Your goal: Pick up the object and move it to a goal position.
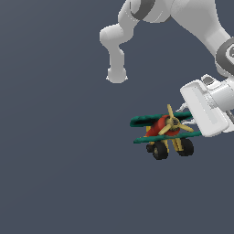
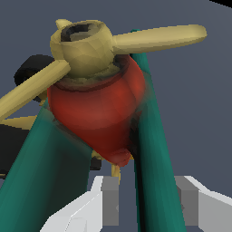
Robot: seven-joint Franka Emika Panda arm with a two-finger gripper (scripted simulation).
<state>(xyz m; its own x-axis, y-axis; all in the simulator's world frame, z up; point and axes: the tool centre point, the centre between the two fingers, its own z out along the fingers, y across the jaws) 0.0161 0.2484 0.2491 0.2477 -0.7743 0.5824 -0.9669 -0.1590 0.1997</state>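
The toy biplane (image 1: 165, 131) has two green wings, a red body, a yellow propeller and black wheels. It sits at the exterior view's right, with its propeller facing the camera. My gripper (image 1: 186, 116) reaches in from the right, and its white hand (image 1: 204, 108) is beside the wing tips. In the wrist view the biplane (image 2: 97, 106) fills the picture nose-on. One green wing (image 2: 152, 136) runs between my two grey fingers (image 2: 108, 199), and the gripper (image 2: 148, 201) is open around that wing. Whether the wheels touch the ground cannot be told.
The arm's white links (image 1: 116, 50) hang across the top of the exterior view, behind and above the biplane. A plain dark grey ground (image 1: 59, 160) surrounds everything, with no other object on it.
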